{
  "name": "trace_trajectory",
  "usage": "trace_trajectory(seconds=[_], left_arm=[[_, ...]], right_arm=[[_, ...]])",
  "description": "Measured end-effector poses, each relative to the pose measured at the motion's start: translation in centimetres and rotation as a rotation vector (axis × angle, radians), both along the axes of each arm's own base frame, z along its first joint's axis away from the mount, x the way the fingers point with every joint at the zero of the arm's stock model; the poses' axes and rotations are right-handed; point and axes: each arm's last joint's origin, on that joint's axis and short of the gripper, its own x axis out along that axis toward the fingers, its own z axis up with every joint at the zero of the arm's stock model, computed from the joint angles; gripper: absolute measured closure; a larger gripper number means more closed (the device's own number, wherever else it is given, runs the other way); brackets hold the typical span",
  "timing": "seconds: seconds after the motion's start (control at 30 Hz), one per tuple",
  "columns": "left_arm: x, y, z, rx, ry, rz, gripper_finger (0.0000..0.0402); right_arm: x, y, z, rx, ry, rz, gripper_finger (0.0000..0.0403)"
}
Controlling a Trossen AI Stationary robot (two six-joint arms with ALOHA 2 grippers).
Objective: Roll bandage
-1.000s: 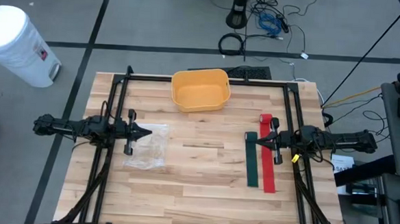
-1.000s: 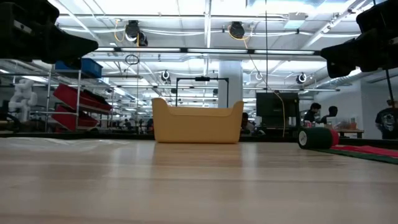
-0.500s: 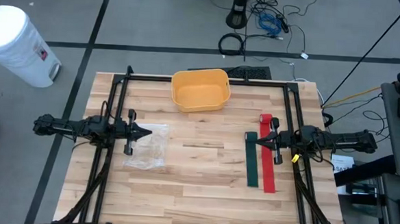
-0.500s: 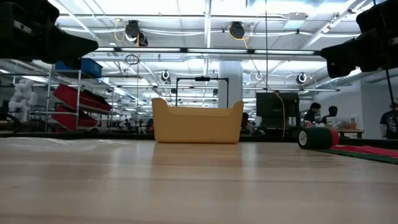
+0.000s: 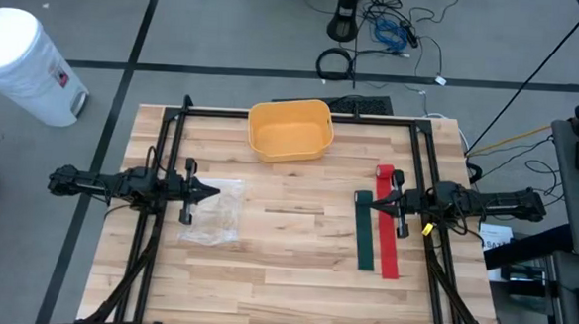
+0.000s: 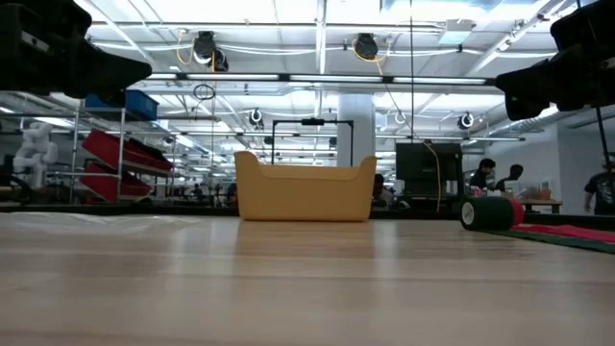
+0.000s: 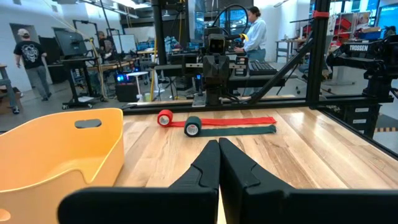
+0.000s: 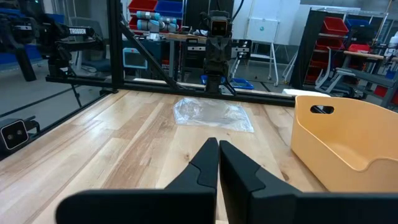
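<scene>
Table: pale wooden slatted table point(image 5: 284, 271) with a black metal frame around its far and side edges
Green bandage: long dark green fabric bandage point(image 5: 365, 235) lying flat on the right side of the table, its far end rolled into a small coil point(image 7: 192, 127); nothing holds it
Red bandage: long red fabric bandage point(image 5: 388, 247) lying just beside the green one, on its outer side, parallel to it, its far end also coiled point(image 7: 165, 117); it reaches a little farther toward the back edge than the green one
Left gripper: left gripper point(image 5: 214, 190) hangs above the left half of the table over the plastic bag, its two dark fingers point(image 7: 208, 168) pressed tight together, grasping nothing
Right gripper: right gripper point(image 5: 364, 199) hangs over the far part of the green bandage, its fingers point(image 8: 208, 163) clenched against each other, grasping nothing; whether it touches the fabric cannot be told
Bin: yellow plastic bin with cut-out handles point(image 5: 290, 129) at the back middle of the table, well apart from both bandages
Bag: crumpled clear plastic bag point(image 5: 214, 213) on the left side of the table
Beyond the table: white cylindrical waste bin point(image 5: 25, 64) on the grey floor at the far left corner
</scene>
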Motion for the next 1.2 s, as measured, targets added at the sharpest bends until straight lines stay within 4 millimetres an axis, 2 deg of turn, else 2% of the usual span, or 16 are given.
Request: trace_trajectory(seconds=[0.97,1.2], left_arm=[[0.00,0.00,0.00,0.000,0.000,0.000,0.0401],[0.00,0.00,0.00,0.000,0.000,0.000,0.0401]], right_arm=[[0.00,0.00,0.00,0.000,-0.001,0.000,0.0403],[-0.09,-0.02,0.79,-0.016,-0.048,-0.004,0.0403]])
